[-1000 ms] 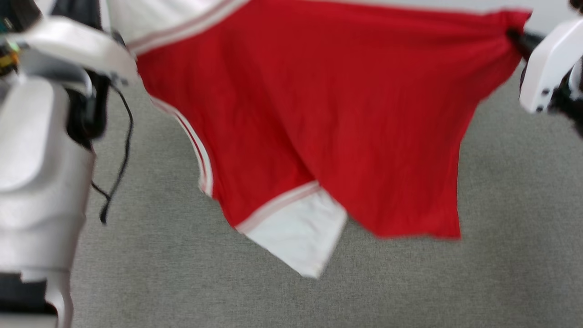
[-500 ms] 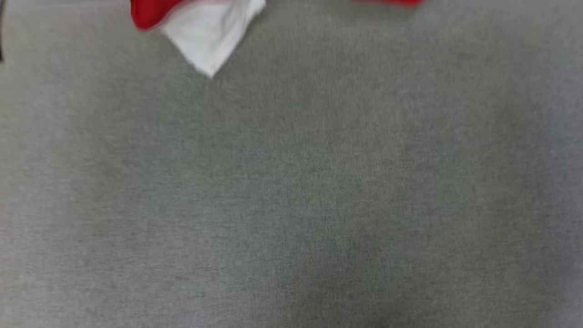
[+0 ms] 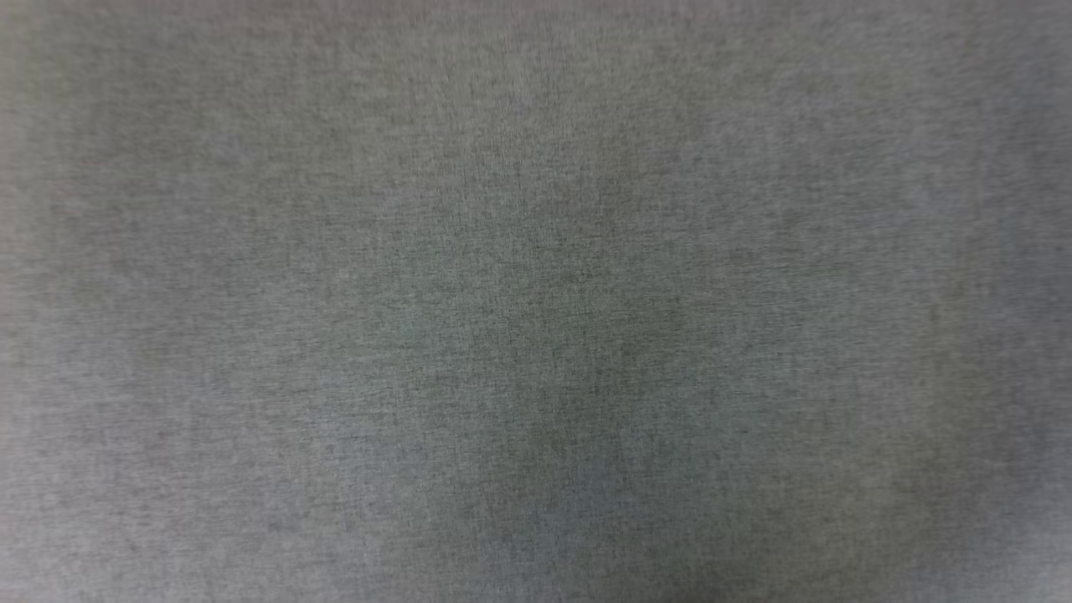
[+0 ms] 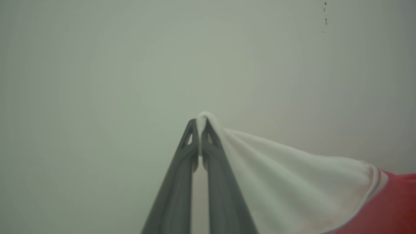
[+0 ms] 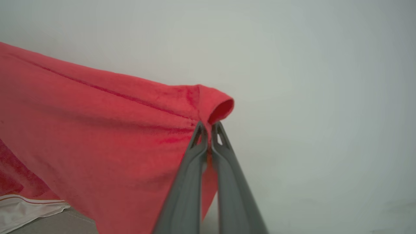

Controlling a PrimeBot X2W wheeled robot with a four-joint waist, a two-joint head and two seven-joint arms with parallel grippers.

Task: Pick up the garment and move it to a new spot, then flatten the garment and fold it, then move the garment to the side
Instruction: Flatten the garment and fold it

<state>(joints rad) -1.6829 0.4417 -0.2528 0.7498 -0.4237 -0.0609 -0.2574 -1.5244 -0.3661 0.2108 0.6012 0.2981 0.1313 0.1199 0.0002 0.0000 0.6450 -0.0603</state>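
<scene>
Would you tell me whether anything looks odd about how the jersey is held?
The left end effector pinches the jersey's white sleeve tip, the right end effector a red corner, so it likely hangs askew.

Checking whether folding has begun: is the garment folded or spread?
Spread, not folded: the garment hangs stretched between the left gripper, pinching its white sleeve, and the right gripper, pinching a red corner.
</scene>
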